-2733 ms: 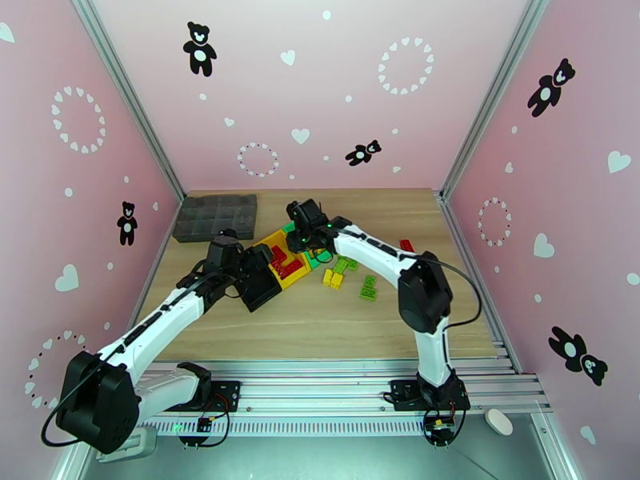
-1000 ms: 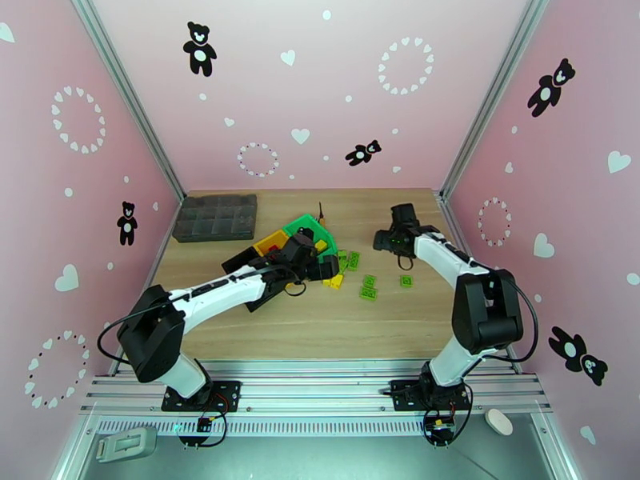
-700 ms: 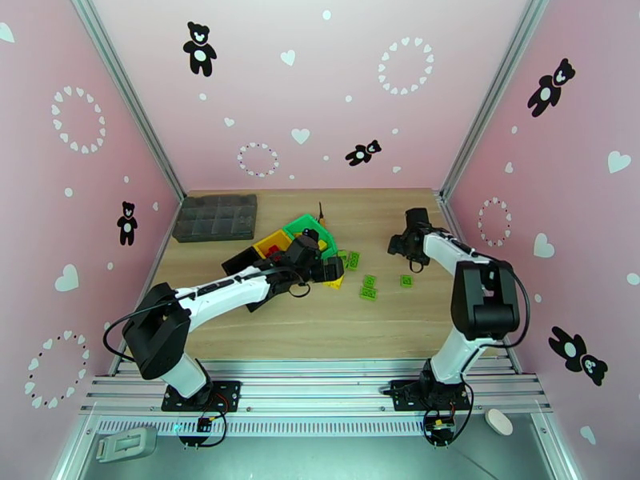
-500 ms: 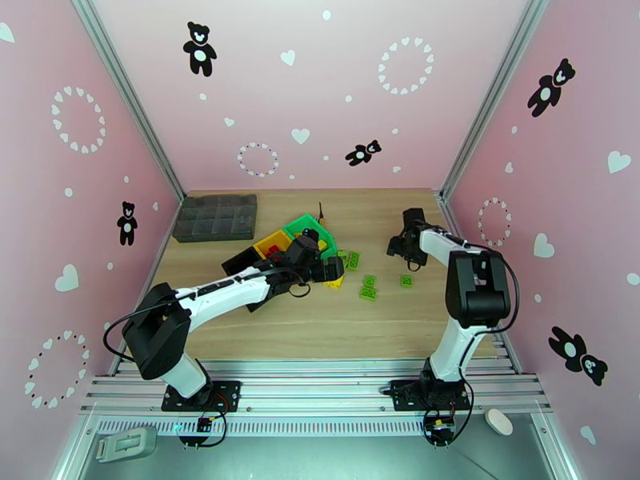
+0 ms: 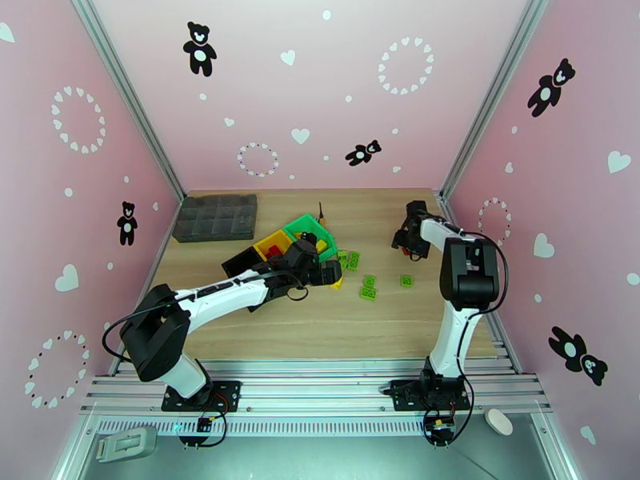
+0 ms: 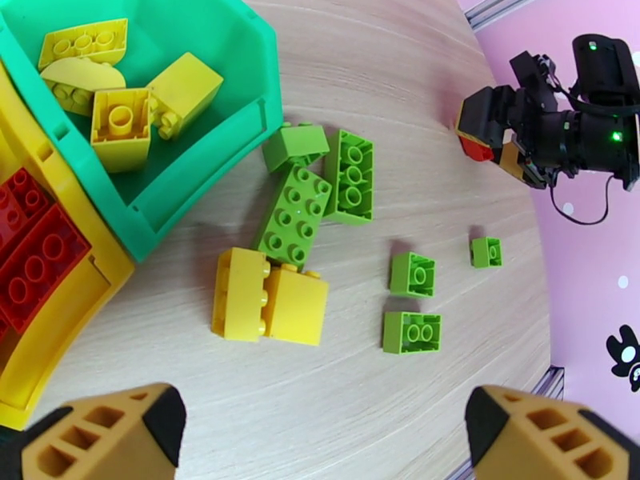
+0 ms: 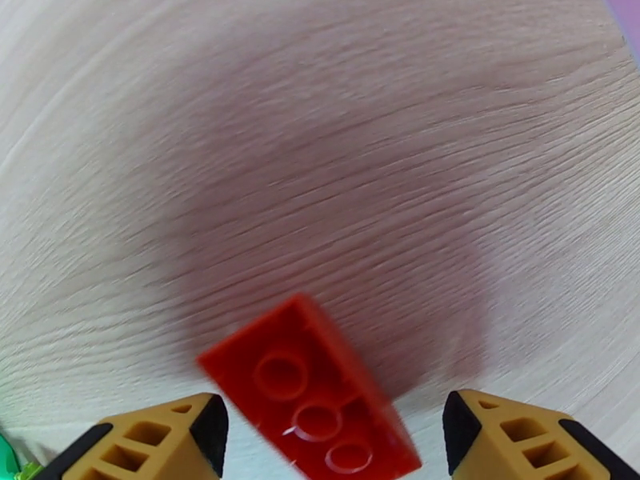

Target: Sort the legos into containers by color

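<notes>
On the bench [image 5: 320, 334] the joined containers [image 5: 269, 241] sit left of centre; the yellow bin [image 6: 76, 314] holds red bricks and the green bin [image 6: 210, 154] holds yellow ones. The right arm reaches to the far right, well apart from them. The right fingers [image 7: 528, 438] hang spread wide and empty, one on each side of a lone red brick [image 7: 316, 394] lying flat on the wood. Its long axis runs slantwise across the gap rather than square to it, so I judge the wrist needs a turn before closing. This arm is much the nearer to it. The left fingers [image 6: 104, 438], also wide open with nothing held, hover above a yellow pair [image 6: 268, 306] and loose green bricks [image 6: 320, 202] just right of the green bin. In the earliest picture the right arm was over the bins and the left fingers were by the black bin [image 5: 238, 264]; both have since swung rightward.
</notes>
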{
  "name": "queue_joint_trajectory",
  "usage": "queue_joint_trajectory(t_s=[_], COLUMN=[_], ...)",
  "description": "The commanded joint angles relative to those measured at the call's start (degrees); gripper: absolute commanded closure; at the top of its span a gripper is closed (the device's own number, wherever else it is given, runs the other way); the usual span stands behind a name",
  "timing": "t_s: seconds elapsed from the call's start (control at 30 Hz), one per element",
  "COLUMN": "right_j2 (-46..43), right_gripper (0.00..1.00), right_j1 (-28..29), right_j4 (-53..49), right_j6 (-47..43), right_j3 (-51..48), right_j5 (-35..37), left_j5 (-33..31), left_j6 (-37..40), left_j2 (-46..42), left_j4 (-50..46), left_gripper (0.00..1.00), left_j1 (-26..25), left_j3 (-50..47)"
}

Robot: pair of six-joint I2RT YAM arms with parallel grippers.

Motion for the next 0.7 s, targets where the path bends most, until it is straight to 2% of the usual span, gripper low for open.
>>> queue_joint_trajectory(t_s=[0.0,0.33,0.67], right_j2=[2.5,3.2,-3.7], right_gripper=[0.28,0.47,0.72], right_j1=[-0.6,-1.3,1.0], right_j4=[-3.1,-2.4,1.9], right_j6=[-0.4,-0.6,0.0], right_j3=[3.5,3.6,-3.5], right_j5=[-1.1,-4.3,-5.6], left_j5=[0.7,0.1,-1.7], left_j6=[-0.4,-0.4,0.3], left_j2=[-1.7,-2.3,-5.9], left_j4=[0.9,0.6,-1.5], left_gripper=[0.02,0.02,0.02], left_j1=[-0.4,-0.4,1.1], left_j3=[-1.0,-1.1,-1.9])
